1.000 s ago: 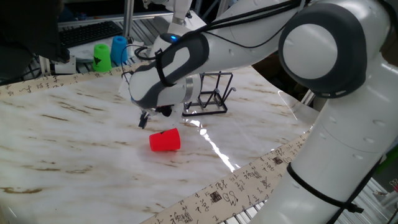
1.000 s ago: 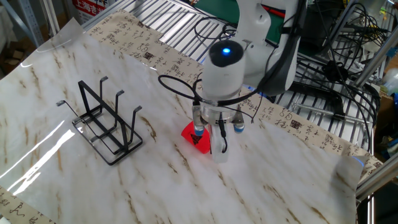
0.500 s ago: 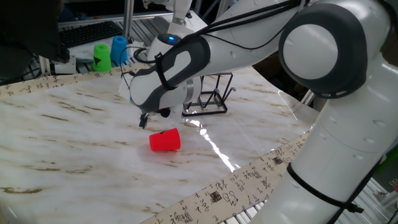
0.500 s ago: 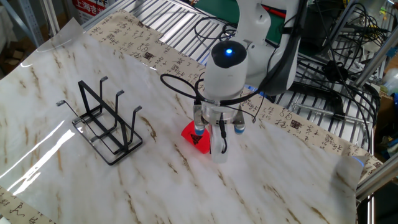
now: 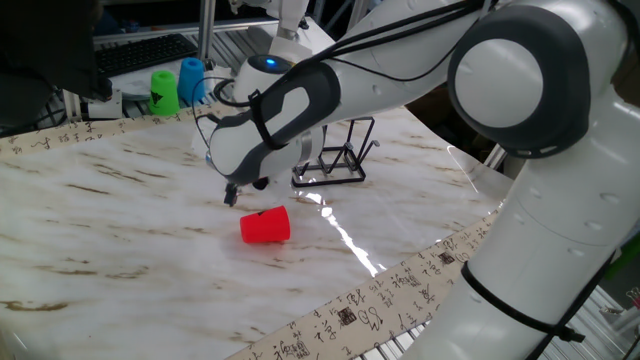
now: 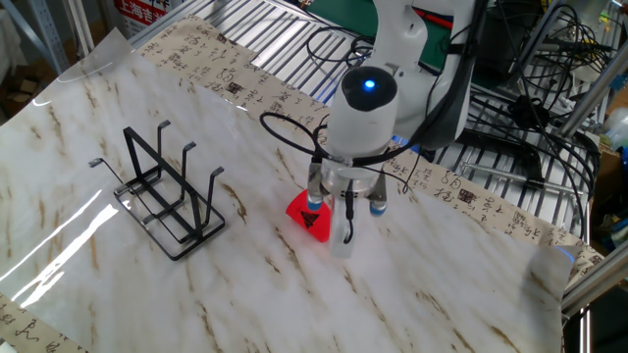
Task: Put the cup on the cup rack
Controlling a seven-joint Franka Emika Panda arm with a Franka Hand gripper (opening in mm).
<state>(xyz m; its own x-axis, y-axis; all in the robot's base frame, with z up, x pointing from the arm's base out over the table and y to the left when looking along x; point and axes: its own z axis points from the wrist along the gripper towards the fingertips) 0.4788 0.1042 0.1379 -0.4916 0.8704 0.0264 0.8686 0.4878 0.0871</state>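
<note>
1. The cup (image 5: 265, 226) is lying on its side on the table (image 5: 120, 220). It is bright red, smooth plastic, a little narrower at one end.
2. The table top is looking like shiny pale marble with brown streaks.
3. The gripper (image 6: 343, 208) is hanging just above the cup, pointing down. Its fingers are standing apart with nothing between them.
4. The cup rack (image 6: 167, 196) is sitting well apart from the cup. It is thin black wire, with a flat box-shaped base and bent-tipped prongs sticking up.
5. A green cup (image 5: 164, 90) and a blue cup (image 5: 191, 79) are standing side by side at the far edge.
</note>
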